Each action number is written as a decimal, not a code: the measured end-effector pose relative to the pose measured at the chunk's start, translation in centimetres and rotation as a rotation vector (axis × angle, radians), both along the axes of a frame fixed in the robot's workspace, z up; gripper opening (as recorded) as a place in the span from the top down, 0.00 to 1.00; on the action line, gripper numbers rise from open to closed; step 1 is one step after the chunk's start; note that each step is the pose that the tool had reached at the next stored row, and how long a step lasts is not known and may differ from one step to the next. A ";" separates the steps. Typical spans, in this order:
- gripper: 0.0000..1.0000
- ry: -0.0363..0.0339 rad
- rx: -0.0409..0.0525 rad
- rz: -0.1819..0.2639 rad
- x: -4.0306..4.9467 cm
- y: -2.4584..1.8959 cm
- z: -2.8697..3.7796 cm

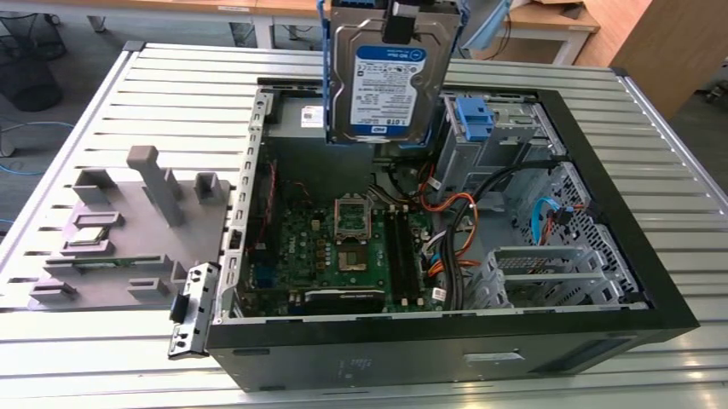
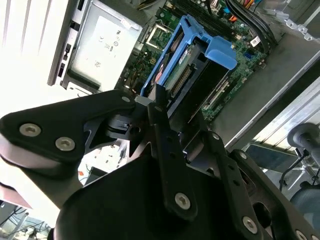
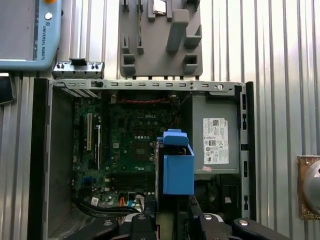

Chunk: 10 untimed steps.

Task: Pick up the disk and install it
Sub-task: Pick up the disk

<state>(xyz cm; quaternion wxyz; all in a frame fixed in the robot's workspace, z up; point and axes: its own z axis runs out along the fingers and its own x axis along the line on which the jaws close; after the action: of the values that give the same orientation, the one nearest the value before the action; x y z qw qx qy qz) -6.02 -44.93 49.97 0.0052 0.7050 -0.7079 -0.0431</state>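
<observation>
One disk (image 1: 381, 85) is held upright in the air above the open computer case (image 1: 654, 290). Its labelled face is turned to the exterior view, and its blue frame (image 3: 177, 170) is seen end-on in the first wrist view. The gripper (image 2: 172, 112) is closed onto the frame's upper edge, the jaws drawn in against the frame with nothing else between them.

Below the disk lies the motherboard (image 1: 341, 247). Toward the exterior view's right stands a drive cage (image 1: 489, 149) carrying a bare blue bracket (image 1: 472, 115), with orange and black cables (image 1: 453, 213) looped just beside it.

The step in hand is judged to be the carry toward the bay. It is best done with the clamp kept firm, since the disk hangs from one edge and can be expected to swing or slip if jolted. Height should be kept over the case wall and the cables. The frame should be squared to the cage's rails before any lowering is tried, as a tilted frame is likely to jam.
</observation>
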 end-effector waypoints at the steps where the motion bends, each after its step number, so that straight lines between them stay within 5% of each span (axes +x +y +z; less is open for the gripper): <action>1: 0.65 0.0000 -0.0002 0.000 0.18 -0.07 0.00; 10: 0.65 0.0001 -0.0016 -0.003 1.67 -0.70 -0.01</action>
<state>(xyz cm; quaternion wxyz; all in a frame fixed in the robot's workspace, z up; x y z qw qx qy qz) -4.35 -45.63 49.96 0.0057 0.7039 -0.7090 -0.0426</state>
